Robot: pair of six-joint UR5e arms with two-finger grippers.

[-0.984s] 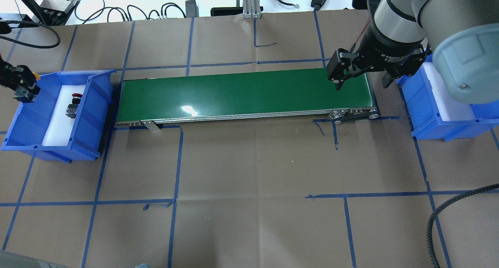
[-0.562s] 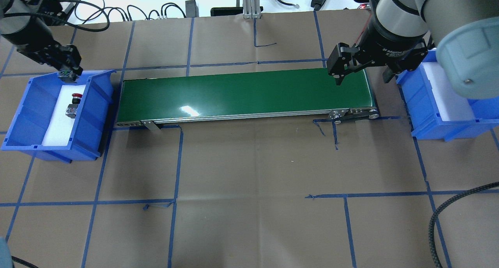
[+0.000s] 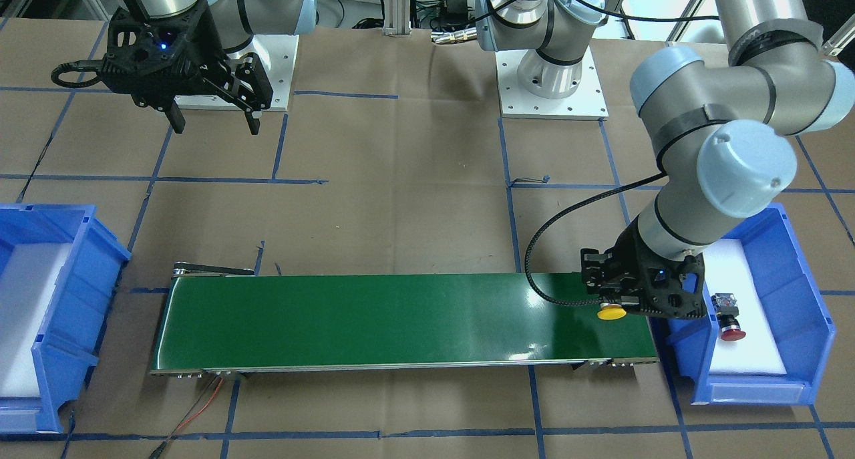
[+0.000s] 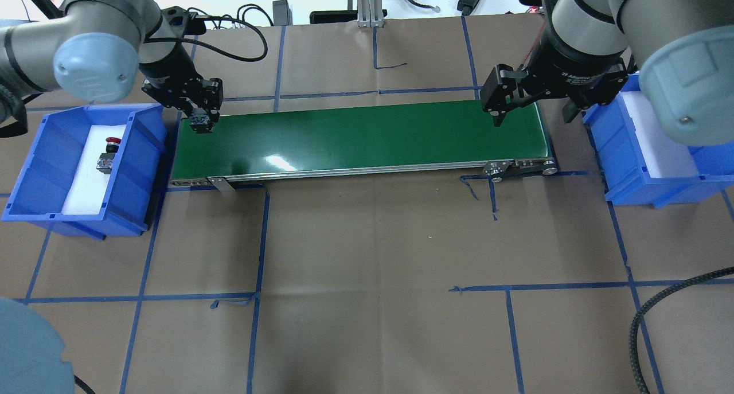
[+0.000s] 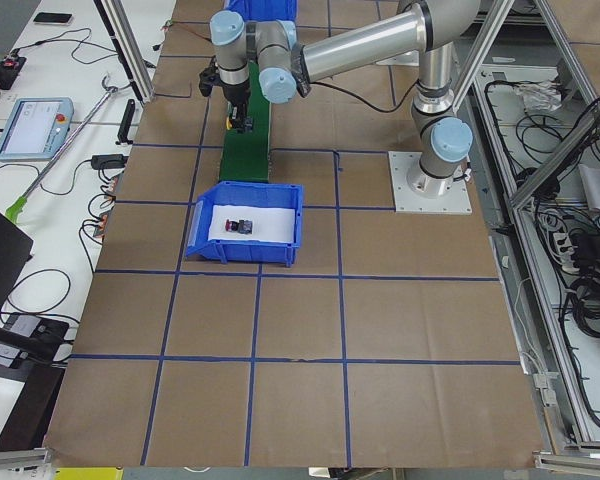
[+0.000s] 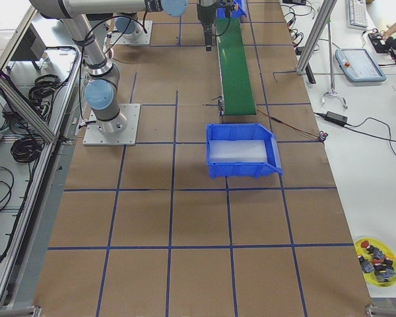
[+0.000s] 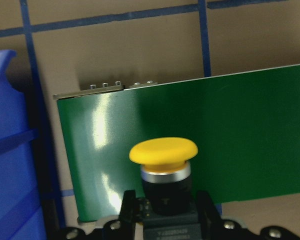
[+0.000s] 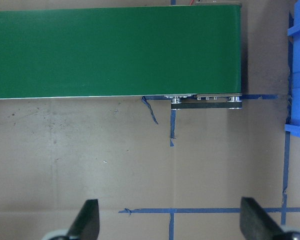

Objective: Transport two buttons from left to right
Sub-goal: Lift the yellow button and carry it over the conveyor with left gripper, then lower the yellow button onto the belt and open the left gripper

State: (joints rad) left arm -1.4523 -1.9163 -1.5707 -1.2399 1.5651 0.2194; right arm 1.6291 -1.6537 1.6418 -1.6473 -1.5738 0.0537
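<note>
Front-facing, landmark: we take the long green conveyor belt (image 3: 401, 319) on the brown paper-covered table (image 3: 401, 198) as our reference
Front-facing, left gripper: the left gripper (image 3: 611, 297) hangs over the belt's end on the robot's left, clamped on the black-grey body of the yellow mushroom-capped push button (image 3: 611, 311)
Front-facing, second button: the red mushroom-capped push button (image 3: 728, 317) lies on its side on the white pad of the blue plastic bin (image 3: 798, 278) just beyond that same belt end
Front-facing, right gripper: the right gripper (image 3: 214, 121) is held high towards the belt's other end, its fingers spread apart and holding nothing
Front-facing, far bin: a second blue plastic bin (image 3: 100, 258) with a white pad sits just beyond the belt's end on the robot's right
Overhead: we see the left gripper above the far corner of the belt's left end, with the button's body between its fingers and the cap hidden; the red one lies in the bin beside that end
Left side view: the left gripper shows small above the belt, beyond the bin holding the red button; we cannot judge the grip from here
Right side view: the right gripper is too small for us to read
Left wrist: the yellow cap stands above the belt, its body pinched between the two fingers
Right wrist: the two fingertips (image 8: 90, 220) stand wide apart above bare table beside the belt
</note>
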